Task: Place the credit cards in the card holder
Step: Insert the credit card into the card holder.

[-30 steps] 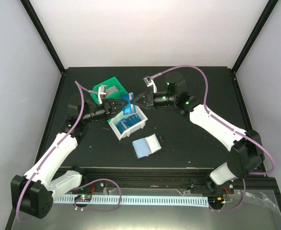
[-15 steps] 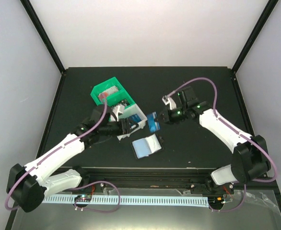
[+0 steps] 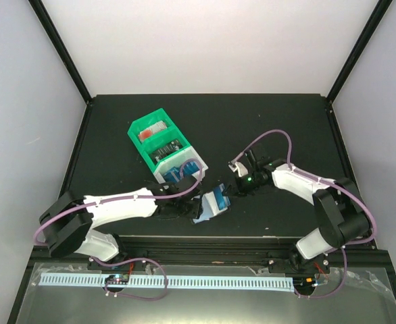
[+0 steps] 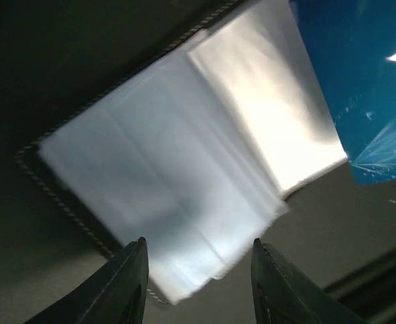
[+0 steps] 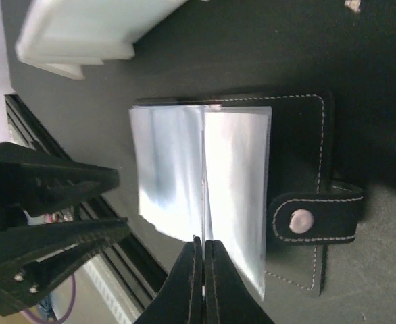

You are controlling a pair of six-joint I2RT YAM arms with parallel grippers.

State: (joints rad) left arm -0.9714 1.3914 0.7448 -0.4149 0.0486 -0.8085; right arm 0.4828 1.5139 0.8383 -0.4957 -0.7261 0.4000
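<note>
Card holder [image 3: 203,212] lies open on the table [image 3: 286,121], near middle, clear sleeves [image 4: 184,169] facing up. Left gripper [image 3: 190,206] is partly spread and holding nothing, its fingers [image 4: 134,283] either side of the sleeves' edge; can't tell if they touch. Right gripper [image 3: 230,192] is pinched tight on a blue credit card [image 3: 218,197], which is tilted over the holder's right side. More blue cards [image 3: 188,167] sit in the white bin [image 3: 174,177], just far-left of the holder. Green bin [image 3: 144,142] adjoins it on the far side.
</note>
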